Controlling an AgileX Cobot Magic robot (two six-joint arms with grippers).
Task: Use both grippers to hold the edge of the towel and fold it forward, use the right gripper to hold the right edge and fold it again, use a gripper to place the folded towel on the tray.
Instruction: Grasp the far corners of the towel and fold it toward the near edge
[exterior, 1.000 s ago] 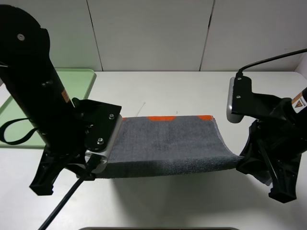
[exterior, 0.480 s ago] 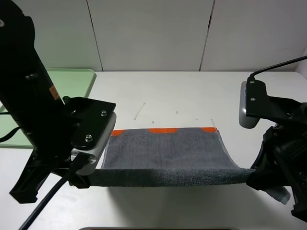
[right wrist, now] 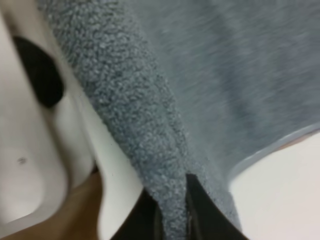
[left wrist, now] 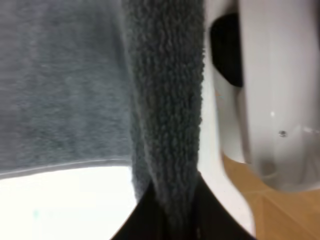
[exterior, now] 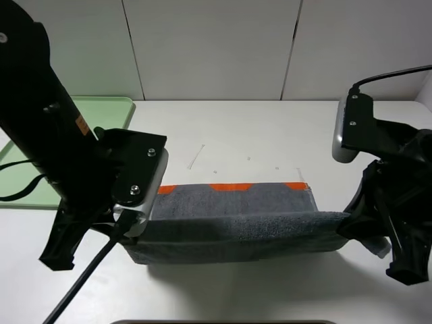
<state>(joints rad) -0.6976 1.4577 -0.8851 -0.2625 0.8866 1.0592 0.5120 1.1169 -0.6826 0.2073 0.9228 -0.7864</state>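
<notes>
A grey towel (exterior: 236, 223) with an orange far edge lies at the table's middle, its near edge lifted off the table and stretched between both grippers. My left gripper (exterior: 127, 233) is shut on the towel's left corner; the left wrist view shows the towel (left wrist: 165, 115) pinched between the fingertips (left wrist: 205, 215). My right gripper (exterior: 352, 226) is shut on the right corner; the right wrist view shows the towel (right wrist: 150, 125) clamped between its fingers (right wrist: 197, 210). The green tray (exterior: 108, 115) stands at the far left, partly hidden by my left arm.
A white wall runs behind the table. A black cable (exterior: 81, 287) hangs from my left arm over the table's near left. A dark edge (exterior: 223, 322) shows at the table's front.
Both grippers have carried the towel's held edge first toward the front and up, then away toward the orange edge. The lifted edge now hangs over the towel's near part.
</notes>
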